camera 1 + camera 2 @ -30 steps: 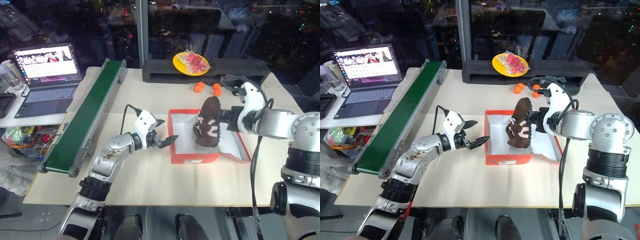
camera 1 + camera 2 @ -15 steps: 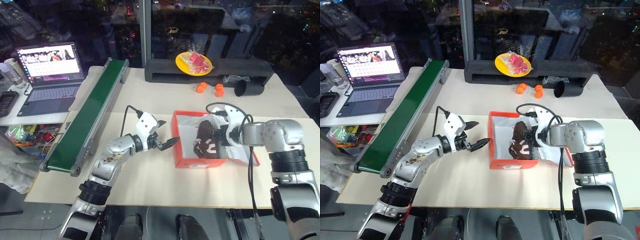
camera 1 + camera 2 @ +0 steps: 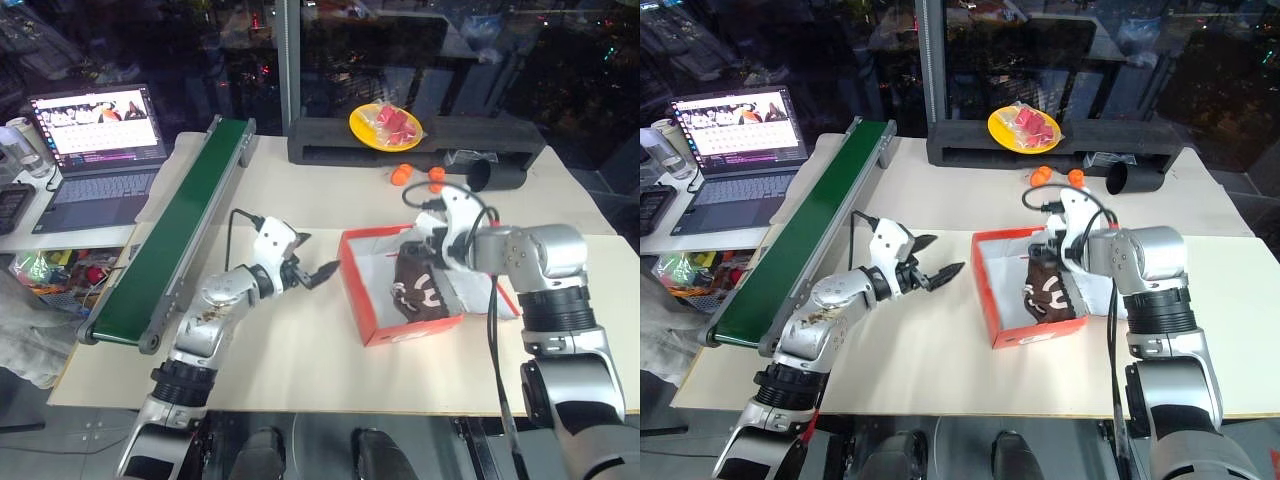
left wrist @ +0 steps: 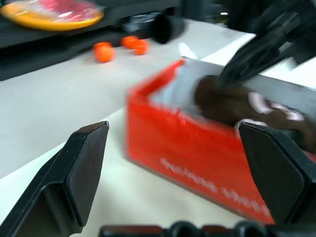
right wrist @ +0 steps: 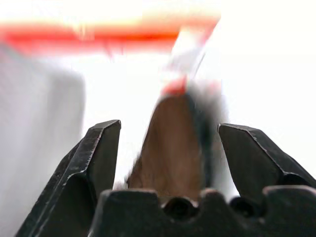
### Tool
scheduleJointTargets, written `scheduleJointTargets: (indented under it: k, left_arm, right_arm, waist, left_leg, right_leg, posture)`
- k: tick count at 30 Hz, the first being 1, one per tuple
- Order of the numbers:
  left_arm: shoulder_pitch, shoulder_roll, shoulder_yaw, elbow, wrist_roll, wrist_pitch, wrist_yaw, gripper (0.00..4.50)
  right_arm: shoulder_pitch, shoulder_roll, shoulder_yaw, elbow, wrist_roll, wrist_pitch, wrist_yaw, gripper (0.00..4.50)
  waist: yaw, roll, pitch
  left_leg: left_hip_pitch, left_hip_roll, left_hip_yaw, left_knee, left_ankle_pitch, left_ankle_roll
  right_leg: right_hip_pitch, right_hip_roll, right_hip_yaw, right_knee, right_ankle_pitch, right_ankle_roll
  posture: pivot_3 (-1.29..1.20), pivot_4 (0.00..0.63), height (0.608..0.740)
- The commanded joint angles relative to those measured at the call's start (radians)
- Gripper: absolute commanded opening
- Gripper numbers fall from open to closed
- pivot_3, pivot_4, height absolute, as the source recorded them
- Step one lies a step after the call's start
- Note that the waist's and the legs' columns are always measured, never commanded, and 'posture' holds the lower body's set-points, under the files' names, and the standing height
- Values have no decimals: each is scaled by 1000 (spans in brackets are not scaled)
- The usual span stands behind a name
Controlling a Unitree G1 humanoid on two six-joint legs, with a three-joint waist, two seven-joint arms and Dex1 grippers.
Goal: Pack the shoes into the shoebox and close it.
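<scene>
A brown shoe (image 3: pixel 418 290) lies in the open shoebox (image 3: pixel 372 322) on the tabletop (image 3: pixel 300 360); right claw (image 3: pixel 432 240) released above it, left claw (image 3: pixel 310 272) spread empty beside; lid not yet closed.

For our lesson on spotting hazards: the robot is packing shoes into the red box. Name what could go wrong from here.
1. The right claw stands open around the brown shoe in the shoebox; pulling back, a finger could snag it and drag it out.
2. The lid lies flat under the right arm, which may hinder closing.
3. The open left claw hovers beside the box and could nudge it.
</scene>
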Motion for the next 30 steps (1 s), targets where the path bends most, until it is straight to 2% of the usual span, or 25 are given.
scheduleJointTargets:
  k: [1,3,7,10,13,17,20,25,30]
  left_arm:
    - [-69,11,142,61,-24,-14,104,4500]
    - [-89,23,197,97,-31,-15,137,4500]
    - [-107,83,281,174,-30,-29,169,4500]
    - [-93,140,292,233,-9,-49,149,4500]
    - [-82,204,286,326,30,-49,158,4500]
    - [-72,238,309,382,17,-64,135,4500]
    - [-70,264,291,418,43,-70,122,4500]
    - [-78,283,281,461,67,-60,129,4500]
    - [-77,287,282,467,72,-73,126,4500]
  right_arm:
    - [-63,-9,-45,-182,-45,-42,-21,3822]
    - [-59,6,-54,-268,-32,-81,17,3822]
    - [3,110,-140,-472,178,-112,182,3822]
    - [132,107,-144,-630,294,-132,302,3822]
    - [314,70,-79,-719,302,-199,409,3822]
    - [474,0,61,-656,112,-346,438,3822]
    - [559,-25,147,-588,-16,-478,461,4464]
    - [618,-50,240,-528,-202,-656,471,4464]
    - [618,-5,222,-526,-209,-668,471,4464]
  waist:
    - [0,0,0]
    - [3,0,0]
    - [0,0,0]
    - [9,0,0]
    - [19,-1,0]
    - [18,-1,0]
    - [18,-1,0]
    - [12,-1,-1]
    - [14,-1,-1]
  left_leg:
    - [0,0,0,0,0,0]
    - [0,0,-1,0,0,0]
    - [0,0,-2,-2,0,0]
    - [0,0,-4,-3,0,0]
    - [0,-1,-4,-3,0,0]
    - [1,-1,-4,-1,0,-1]
    - [2,0,-3,1,1,-3]
    - [5,0,-2,1,2,-3]
    - [5,0,-3,1,2,-3]
  right_leg:
    - [0,0,0,0,0,0]
    - [0,0,-1,0,0,0]
    - [1,0,-2,-1,0,0]
    - [1,0,-4,3,0,0]
    - [2,-1,-5,5,0,0]
    - [2,-2,-5,4,0,0]
    - [2,-1,-5,3,0,-1]
    - [1,0,-5,9,-2,-3]
    - [1,0,-5,9,-2,-4]
  posture:
    - [0,150,734]
    - [0,150,734]
    - [0,150,734]
    - [0,150,734]
    - [0,150,734]
    - [0,150,734]
    - [0,150,734]
    - [0,150,734]
    - [0,150,734]
